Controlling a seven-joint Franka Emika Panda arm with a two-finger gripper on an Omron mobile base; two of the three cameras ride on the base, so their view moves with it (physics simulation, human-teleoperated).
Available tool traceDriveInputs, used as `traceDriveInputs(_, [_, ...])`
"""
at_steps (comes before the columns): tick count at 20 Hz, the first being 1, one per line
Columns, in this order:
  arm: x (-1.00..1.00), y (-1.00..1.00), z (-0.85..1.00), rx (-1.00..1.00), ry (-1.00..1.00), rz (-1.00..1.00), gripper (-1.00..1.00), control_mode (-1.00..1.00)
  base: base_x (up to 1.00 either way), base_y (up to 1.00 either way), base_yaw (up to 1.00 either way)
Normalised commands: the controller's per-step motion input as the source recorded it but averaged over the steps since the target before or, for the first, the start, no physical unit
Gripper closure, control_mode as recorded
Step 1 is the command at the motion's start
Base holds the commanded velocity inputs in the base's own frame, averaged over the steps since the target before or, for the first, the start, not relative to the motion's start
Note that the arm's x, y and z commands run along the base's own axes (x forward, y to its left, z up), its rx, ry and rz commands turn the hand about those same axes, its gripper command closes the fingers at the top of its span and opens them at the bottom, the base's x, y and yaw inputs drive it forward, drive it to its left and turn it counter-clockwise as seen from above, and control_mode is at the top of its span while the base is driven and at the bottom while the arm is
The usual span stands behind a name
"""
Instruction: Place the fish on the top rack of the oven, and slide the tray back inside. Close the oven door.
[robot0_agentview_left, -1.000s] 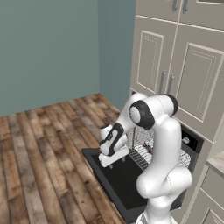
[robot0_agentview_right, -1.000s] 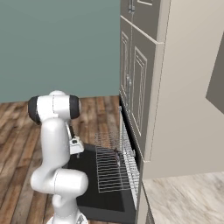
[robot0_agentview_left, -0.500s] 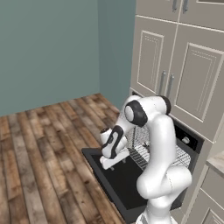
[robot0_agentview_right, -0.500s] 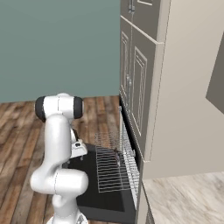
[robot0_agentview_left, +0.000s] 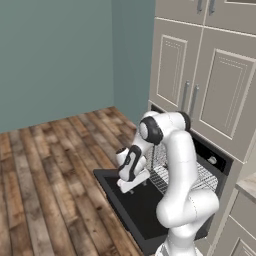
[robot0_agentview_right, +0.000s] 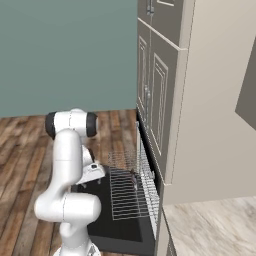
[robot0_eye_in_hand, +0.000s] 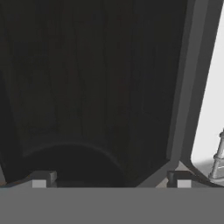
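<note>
Looking from the left base view, the large flat black oven door lies folded down and open, and the flat silver wire top rack is drawn out above it from the black-fronted wall oven. The two-finger gripper hangs low over the door at about 9 o'clock from the rack, probably placed to work at the door or rack edge. No fish can be made out here.

From the right base view, the rack projects over the door. A small dark mark sits on the wires near the rack's 2 o'clock corner; it may be the slender grey-brown fish, but it is too small to confirm. The gripper sits at the rack's 9 o'clock side.

From the hand view, the fingertips stand wide apart with nothing between them, facing the door's dark glass. Rack wire shows at 4 o'clock.
</note>
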Motion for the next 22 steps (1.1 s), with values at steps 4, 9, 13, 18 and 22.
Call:
traceDriveInputs(4, [0.31,-0.26,-0.24,-0.07,0.0,-0.05,-1.0,-1.0,0.0,0.0,0.0])
traceDriveInputs(9, [0.33,-0.3,-0.26,-0.07,0.0,-0.05,-1.0,-1.0,0.0,0.0,0.0])
traceDriveInputs(13, [0.33,-0.32,-0.28,-0.08,0.0,-0.05,-1.0,-1.0,0.0,0.0,0.0])
traceDriveInputs(18, [0.31,-0.37,-0.29,-0.09,0.0,-0.07,-1.0,-1.0,0.0,0.0,0.0])
traceDriveInputs(22, [0.31,-0.37,-0.29,-0.09,0.0,-0.07,-1.0,-1.0,0.0,0.0,0.0])
